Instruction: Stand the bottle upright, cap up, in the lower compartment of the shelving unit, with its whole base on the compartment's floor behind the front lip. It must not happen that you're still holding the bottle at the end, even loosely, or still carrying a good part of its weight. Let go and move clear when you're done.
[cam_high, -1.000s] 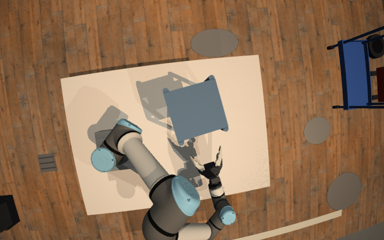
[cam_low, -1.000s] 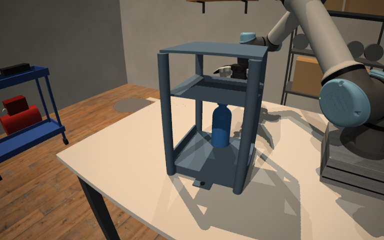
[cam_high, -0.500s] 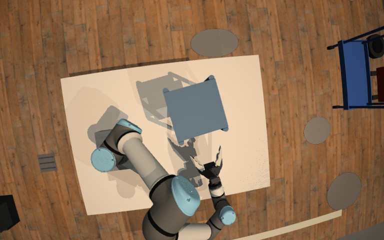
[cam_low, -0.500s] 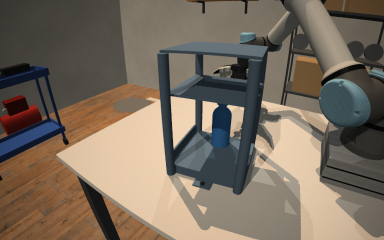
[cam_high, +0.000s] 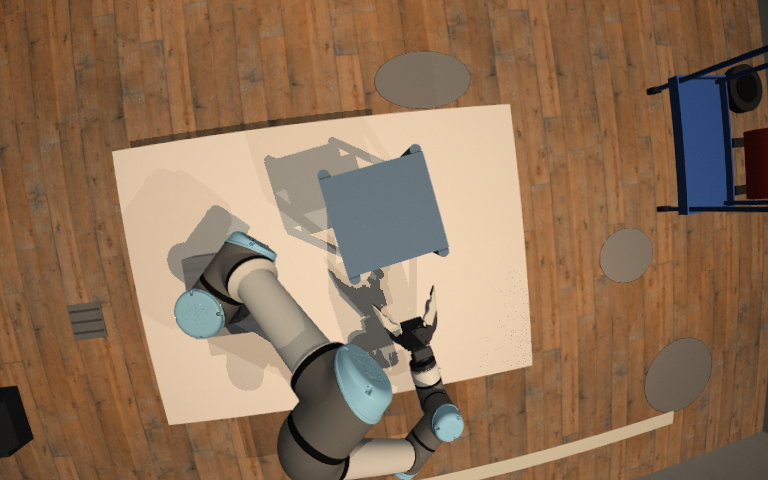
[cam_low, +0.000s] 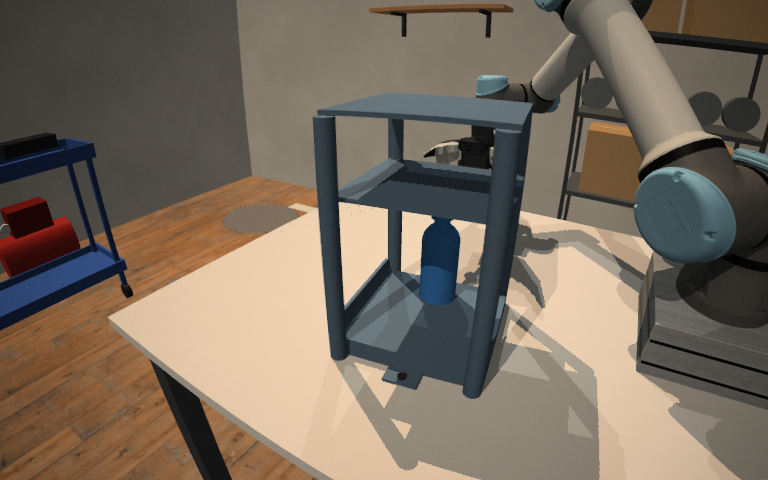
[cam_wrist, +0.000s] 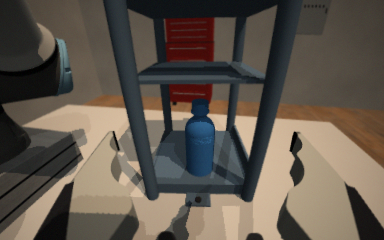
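The blue bottle (cam_wrist: 200, 139) stands upright, cap up, on the floor of the lower compartment of the grey-blue shelving unit. It also shows in the exterior view (cam_low: 439, 261), inside the unit (cam_low: 421, 237). From above, the unit's top (cam_high: 384, 213) hides the bottle. My gripper (cam_wrist: 203, 133) is open wide and empty, in front of the unit and apart from it. Its two pale fingers frame the unit's front posts in the wrist view. It also shows from above (cam_high: 408, 305) and behind the unit.
The arm's base (cam_high: 220, 285) stands on the table's left part. A small tab with a dark knob (cam_wrist: 198, 200) sticks out under the unit's front lip. A blue cart (cam_low: 39, 226) with a red object stands off the table.
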